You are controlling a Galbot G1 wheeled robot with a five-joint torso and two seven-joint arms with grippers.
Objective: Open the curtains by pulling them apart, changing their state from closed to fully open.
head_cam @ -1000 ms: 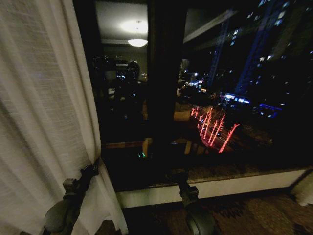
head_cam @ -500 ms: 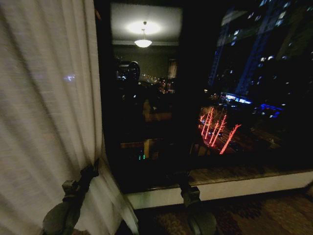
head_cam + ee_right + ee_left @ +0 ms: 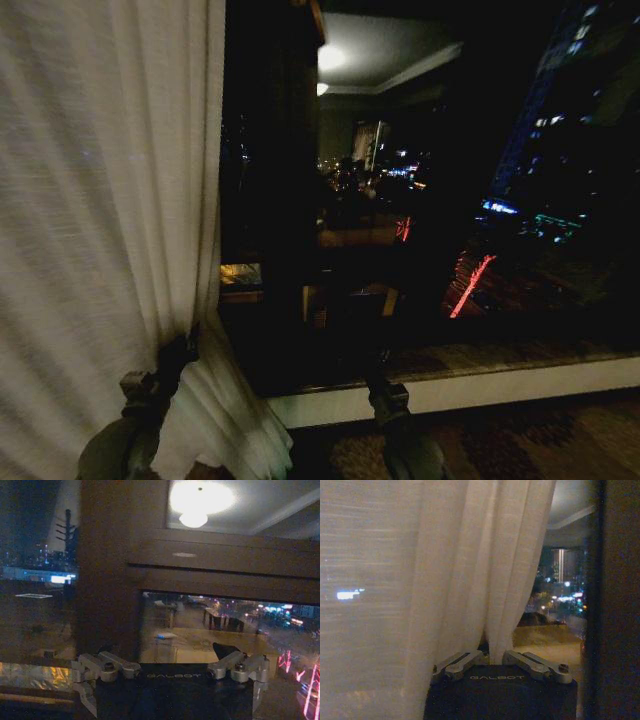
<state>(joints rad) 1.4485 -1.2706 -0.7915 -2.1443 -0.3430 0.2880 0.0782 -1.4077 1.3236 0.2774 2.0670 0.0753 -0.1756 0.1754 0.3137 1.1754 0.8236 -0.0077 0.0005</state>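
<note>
The curtains [image 3: 100, 230], as far as one sheer cream-white pleated panel of them shows, hang along the left side of the window [image 3: 420, 200] and cover the head view's left third from top to bottom. The panel's free inner edge falls straight down beside the dark glass, then draws in to a pinched waist low down and flares out again below toward the floor.

The window takes up the rest of the scene, its dark pane giving back a ceiling lamp [image 3: 200, 502] and city lights. A pale sill [image 3: 470, 385] runs along its lower edge, with patterned carpet [image 3: 540, 445] beneath.

The left gripper [image 3: 182, 350] sits at that pinched waist near the window's lower left corner, clenched on the gathered fabric; in the left wrist view the folds [image 3: 490, 605] converge between its two fingers [image 3: 457, 662].

The right gripper [image 3: 380, 375] is held up in front of the sill near its middle, well apart from the panel, its fingers [image 3: 107, 667] spread and grasping nothing.
</note>
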